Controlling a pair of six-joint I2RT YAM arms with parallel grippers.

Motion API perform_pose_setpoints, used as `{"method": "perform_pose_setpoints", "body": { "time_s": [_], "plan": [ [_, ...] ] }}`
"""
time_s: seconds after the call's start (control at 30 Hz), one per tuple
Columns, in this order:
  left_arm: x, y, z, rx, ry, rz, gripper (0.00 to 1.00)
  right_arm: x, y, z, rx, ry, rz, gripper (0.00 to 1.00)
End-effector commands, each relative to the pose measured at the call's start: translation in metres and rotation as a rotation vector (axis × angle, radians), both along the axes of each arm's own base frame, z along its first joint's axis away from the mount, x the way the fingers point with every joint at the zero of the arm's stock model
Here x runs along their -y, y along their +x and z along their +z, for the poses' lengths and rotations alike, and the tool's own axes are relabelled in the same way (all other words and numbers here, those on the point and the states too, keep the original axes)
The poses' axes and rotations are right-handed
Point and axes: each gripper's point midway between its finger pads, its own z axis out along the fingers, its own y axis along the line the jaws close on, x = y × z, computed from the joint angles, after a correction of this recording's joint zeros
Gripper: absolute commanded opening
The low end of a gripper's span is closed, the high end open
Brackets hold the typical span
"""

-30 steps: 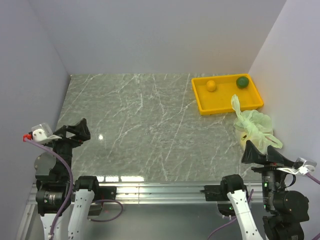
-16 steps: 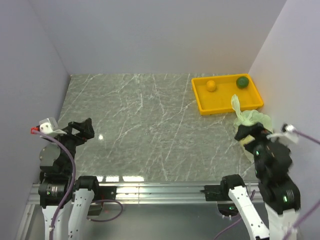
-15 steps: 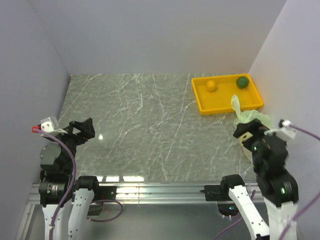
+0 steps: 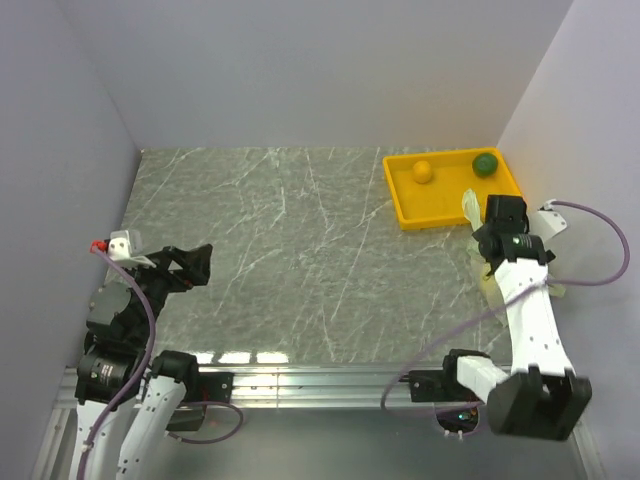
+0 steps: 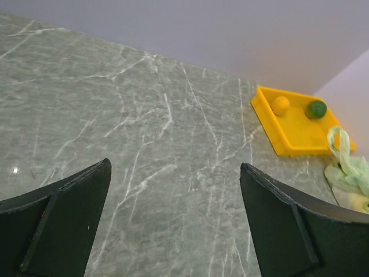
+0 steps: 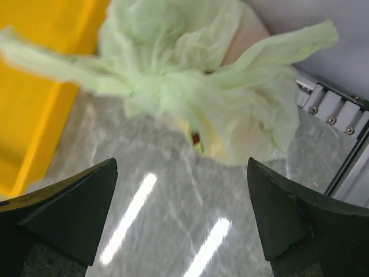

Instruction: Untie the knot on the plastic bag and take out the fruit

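Note:
The pale green plastic bag lies tied on the table beside the yellow tray. Its knot is bunched, with a loose tail reaching over the tray. A yellowish fruit shows dimly through the bag. My right gripper is open and empty, hovering just over the bag. In the top view it covers most of the bag; the tail and parts of its body stick out. My left gripper is open and empty, far left over bare table. The bag also shows in the left wrist view.
The yellow tray stands at the back right with a small orange fruit and a dark green fruit in it. The right wall is close behind the bag. The metal rail runs along the near edge.
My right arm has swung down and forward over the bag, next to the tray. My left gripper has moved a little to the right.

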Motion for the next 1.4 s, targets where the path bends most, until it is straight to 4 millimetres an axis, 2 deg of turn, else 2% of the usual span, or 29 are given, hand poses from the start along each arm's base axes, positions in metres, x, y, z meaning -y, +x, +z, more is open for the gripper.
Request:
{"method": "perform_pose_setpoints", "body": {
  "time_s": [0.0,0.03,0.1,0.13,0.2,0.23,0.27,0.3,0.33,0.4,0.43,0.5,0.6,0.63,0.7,0.73,0.77,0.87,0.9,0.97,1.0,1.03,1.07,1.1,1.13,1.17,1.2,1.23,1.37],
  "plan": [
    [0.012,-0.002,0.028,0.068,0.016,-0.069,0.99,0.035,0.015,-0.018,0.017,-0.008,-0.147,1.0],
    [0.014,-0.002,0.028,0.067,0.019,-0.079,0.99,0.039,0.02,-0.035,-0.02,0.023,-0.156,1.0],
    [0.019,0.0,0.027,0.064,0.03,-0.1,0.99,0.05,0.027,-0.054,-0.031,0.088,-0.181,1.0],
    [0.02,0.0,0.027,0.061,0.033,-0.108,0.99,0.051,0.029,-0.075,-0.085,0.132,-0.192,1.0],
    [0.017,0.005,0.025,0.054,0.047,-0.083,0.99,0.052,0.036,-0.092,-0.114,0.189,-0.183,1.0],
    [0.017,0.007,0.025,0.053,0.052,-0.081,0.99,0.051,0.036,-0.106,-0.161,0.212,-0.185,0.97],
    [0.018,0.008,0.025,0.052,0.06,-0.08,0.99,0.051,0.035,-0.11,-0.184,0.22,-0.185,0.92],
    [0.02,0.011,0.024,0.045,0.067,-0.085,0.99,0.049,0.035,-0.114,-0.202,0.228,-0.178,0.85],
    [0.021,0.013,0.026,0.05,0.076,-0.091,1.0,0.047,0.033,-0.116,-0.207,0.236,-0.175,0.62],
    [0.026,0.018,0.026,0.039,0.084,-0.106,0.99,0.041,0.028,-0.12,-0.201,0.251,-0.158,0.32],
    [0.029,0.021,0.027,0.044,0.084,-0.112,0.99,0.033,0.023,-0.119,-0.189,0.251,-0.139,0.13],
    [0.035,0.029,0.025,0.027,0.089,-0.131,0.99,0.021,0.022,-0.116,-0.173,0.259,-0.083,0.01],
    [0.048,0.041,0.025,0.005,0.087,-0.17,0.99,-0.012,0.017,-0.11,-0.19,0.262,0.039,0.0],
    [0.052,0.044,0.025,-0.004,0.083,-0.187,0.99,-0.036,0.02,-0.103,-0.18,0.251,0.132,0.0],
    [0.059,0.056,0.022,-0.035,0.08,-0.197,0.99,-0.065,0.015,-0.096,-0.196,0.252,0.229,0.0],
    [0.06,0.059,0.022,-0.045,0.073,-0.195,0.99,-0.086,0.014,-0.088,-0.178,0.261,0.309,0.0],
    [0.065,0.061,0.024,-0.046,0.067,-0.219,0.99,-0.116,0.009,-0.085,-0.196,0.265,0.43,0.0],
    [0.074,0.069,0.02,-0.068,0.055,-0.243,0.99,-0.174,0.0,-0.067,-0.187,0.309,0.65,0.0],
    [0.075,0.071,0.017,-0.083,0.053,-0.246,0.99,-0.211,-0.012,-0.063,-0.205,0.305,0.804,0.0],
    [0.079,0.072,0.015,-0.097,0.046,-0.259,0.99,-0.253,-0.017,-0.046,-0.209,0.302,0.97,0.0],
    [0.081,0.074,0.012,-0.111,0.047,-0.265,0.99,-0.284,-0.029,-0.048,-0.256,0.262,1.108,0.0],
    [0.081,0.073,0.009,-0.125,0.047,-0.267,0.99,-0.308,-0.028,-0.026,-0.213,0.247,1.186,0.0],
    [0.082,0.074,0.007,-0.138,0.047,-0.272,0.99,-0.322,-0.027,-0.019,-0.209,0.184,1.256,0.0],
    [0.082,0.074,0.006,-0.147,0.049,-0.273,0.99,-0.348,-0.037,-0.022,-0.234,0.142,1.362,0.0],
    [0.082,0.072,0.0,-0.175,0.052,-0.272,0.99,-0.367,-0.033,-0.004,-0.185,0.122,1.419,0.0],
    [0.081,0.072,0.0,-0.181,0.054,-0.267,0.99,-0.379,-0.031,0.0,-0.176,0.061,1.489,0.0],
    [0.079,0.071,-0.001,-0.191,0.056,-0.258,0.99,-0.393,-0.033,-0.007,-0.205,0.025,1.545,0.0],
    [0.079,0.07,-0.004,-0.207,0.057,-0.256,0.99,-0.406,-0.034,0.001,-0.187,0.0,1.598,0.0],
    [0.074,0.062,-0.022,-0.285,0.068,-0.243,0.99,-0.42,-0.018,-0.015,-0.162,-0.1,1.647,0.0]
  ]
}}
